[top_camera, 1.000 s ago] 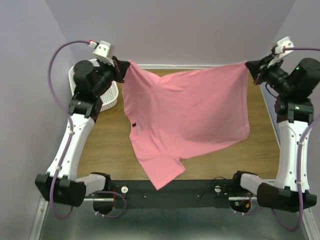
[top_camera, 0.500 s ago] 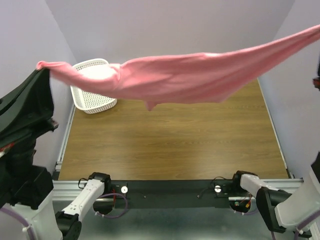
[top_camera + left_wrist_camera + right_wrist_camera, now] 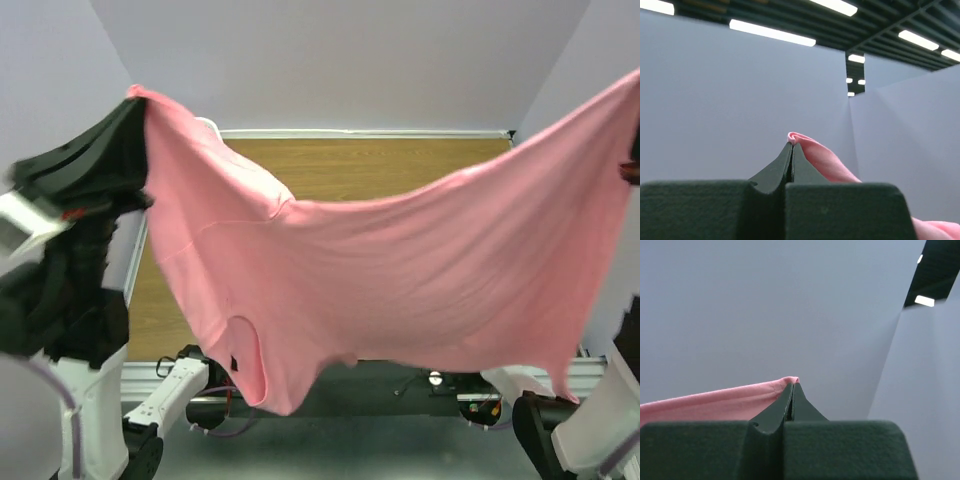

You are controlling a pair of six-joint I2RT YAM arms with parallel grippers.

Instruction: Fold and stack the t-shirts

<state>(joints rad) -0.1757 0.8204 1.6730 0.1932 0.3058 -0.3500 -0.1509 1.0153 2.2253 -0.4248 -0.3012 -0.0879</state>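
The pink t-shirt (image 3: 400, 280) hangs spread in the air, stretched between both raised arms, close to the top camera and covering most of the table. My left gripper (image 3: 138, 98) is shut on one corner of the t-shirt at the upper left; in the left wrist view (image 3: 791, 145) pink cloth (image 3: 815, 155) sticks out of the closed tips. My right gripper is at or beyond the right edge of the top view; in the right wrist view (image 3: 791, 385) it is shut on the other corner (image 3: 715, 402). The collar opening (image 3: 243, 360) hangs low at the left.
A strip of the wooden table (image 3: 400, 165) shows behind the shirt. The white basket is almost wholly hidden behind the cloth and the left arm. Grey walls close in the back and sides. The arm bases (image 3: 180, 375) sit at the near edge.
Both arms have lifted the shirt from hanging low over the table to high in the air. It went from a stretched band to a wide sheet hanging towards the camera.
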